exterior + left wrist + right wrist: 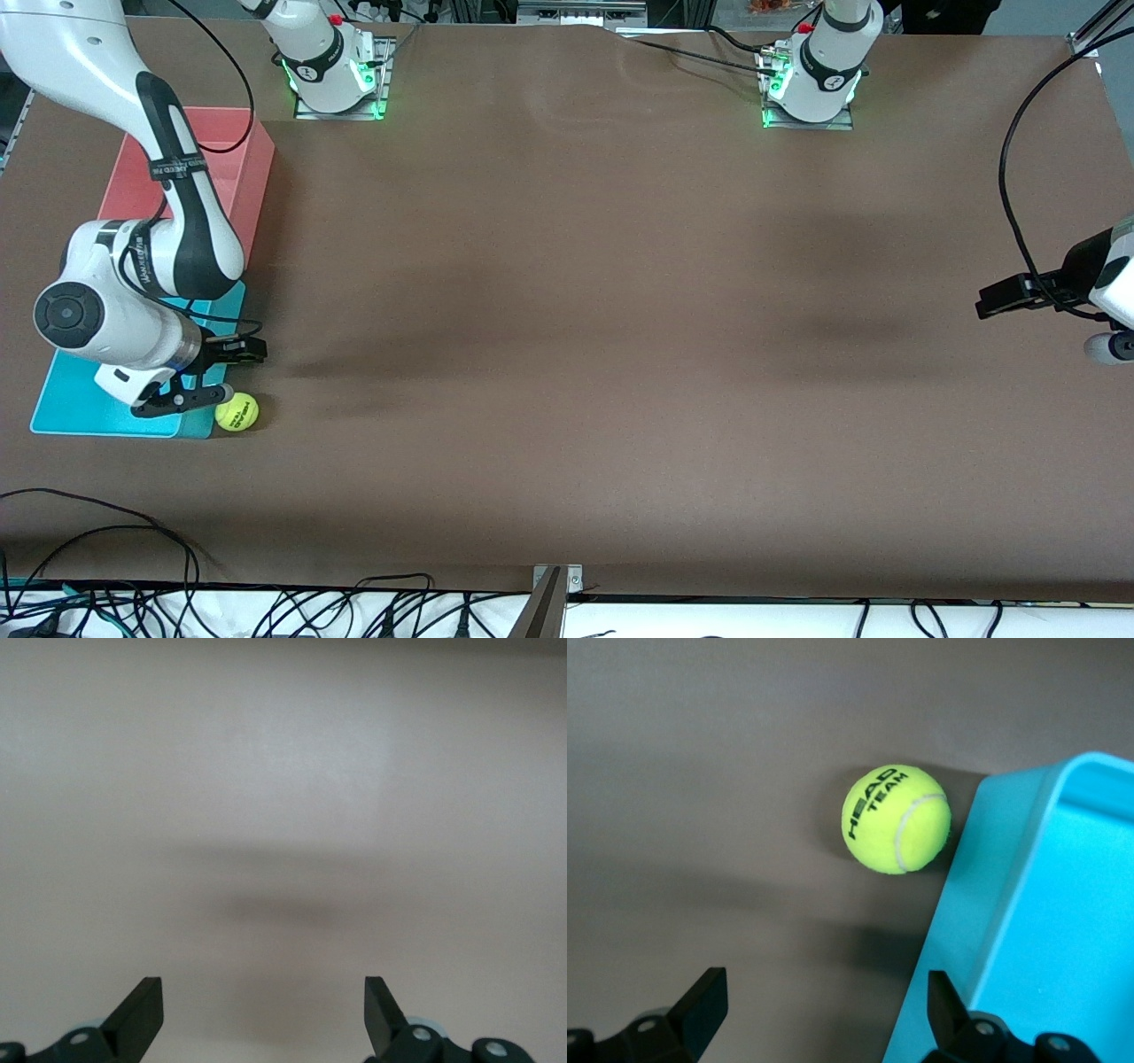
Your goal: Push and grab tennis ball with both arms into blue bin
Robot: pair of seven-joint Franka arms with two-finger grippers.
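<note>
The tennis ball (236, 412) is seen just beside the spread right gripper (205, 372); the blue bin (62, 408) is largely hidden. The spread left gripper (264, 1019), apparently idle, is cut off.

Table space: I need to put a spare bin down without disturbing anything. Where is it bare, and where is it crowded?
Bare: the brown table between the two arm bases and the front edge, from the tennis ball to the open left gripper. Crowded: the right arm's end, where the blue bin, the pink bin, the ball and the open right gripper cluster.
</note>
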